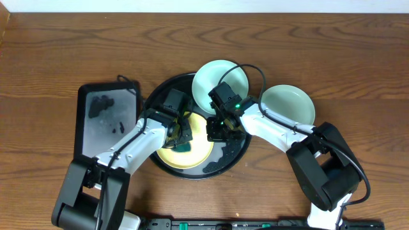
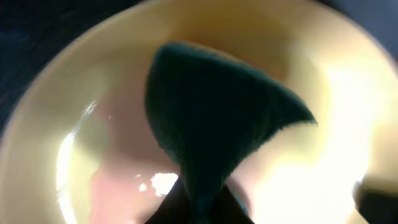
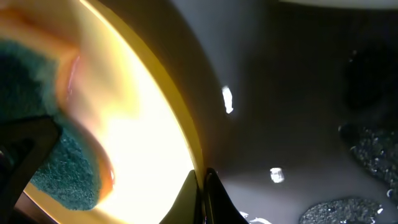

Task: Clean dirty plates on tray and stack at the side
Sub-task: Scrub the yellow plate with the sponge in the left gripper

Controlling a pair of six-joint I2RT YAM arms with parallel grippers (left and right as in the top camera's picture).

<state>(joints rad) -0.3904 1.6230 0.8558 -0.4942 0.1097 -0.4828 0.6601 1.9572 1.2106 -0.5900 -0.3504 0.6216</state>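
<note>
A pale yellow plate (image 1: 192, 155) lies in the round black tray (image 1: 238, 153). My left gripper (image 1: 181, 135) is shut on a dark green sponge (image 2: 211, 118) and presses it into the yellow plate (image 2: 74, 143). My right gripper (image 1: 216, 131) is shut on the yellow plate's rim (image 3: 180, 124) at its right side. One aqua plate (image 1: 220, 81) rests tilted on the tray's far rim. The other aqua plate (image 1: 287, 105) lies on the table to the right of the tray. The sponge also shows in the right wrist view (image 3: 56, 155).
A black rectangular tray (image 1: 107, 118) with dark crumbs lies left of the round tray. The round tray's floor (image 3: 298, 99) carries wet foamy patches (image 3: 373, 149). Wooden table (image 1: 57, 51) all round.
</note>
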